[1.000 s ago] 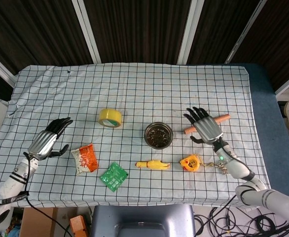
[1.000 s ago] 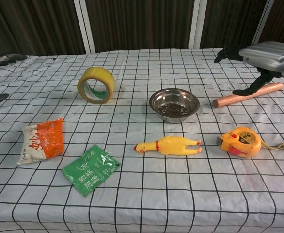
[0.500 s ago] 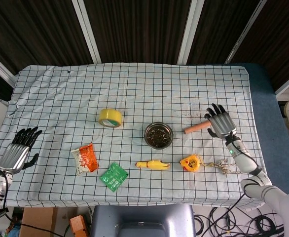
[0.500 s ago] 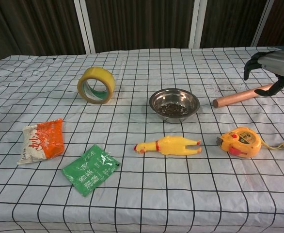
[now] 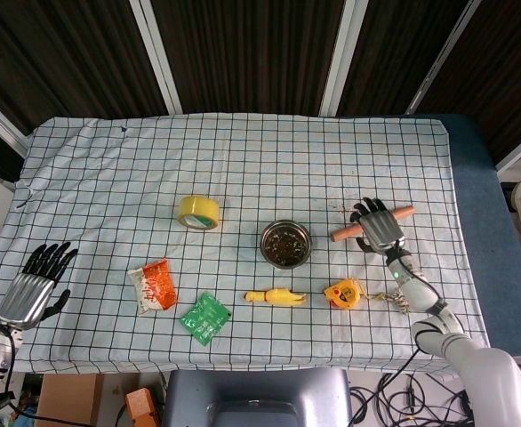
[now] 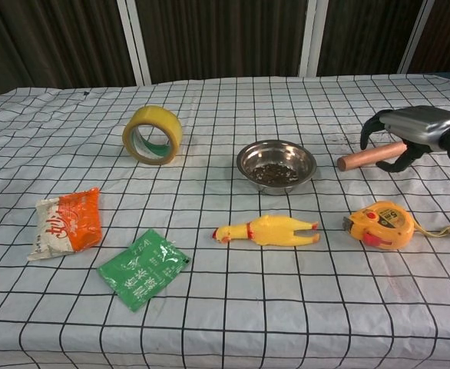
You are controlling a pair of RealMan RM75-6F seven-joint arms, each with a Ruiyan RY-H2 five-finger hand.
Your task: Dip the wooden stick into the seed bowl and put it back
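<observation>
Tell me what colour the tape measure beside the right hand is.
The tape measure is orange-yellow with a red button, clearest in the chest view.

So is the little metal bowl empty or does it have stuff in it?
It has stuff in it. The bowl stands upright, and dark seeds cover its bottom; it is not full.

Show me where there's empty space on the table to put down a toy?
The whole far half of the table, beyond the yellow tape roll and seed bowl, is bare. So is the near edge in front of the rubber chicken. It's crowded around the right hand, wooden stick and tape measure.
</observation>
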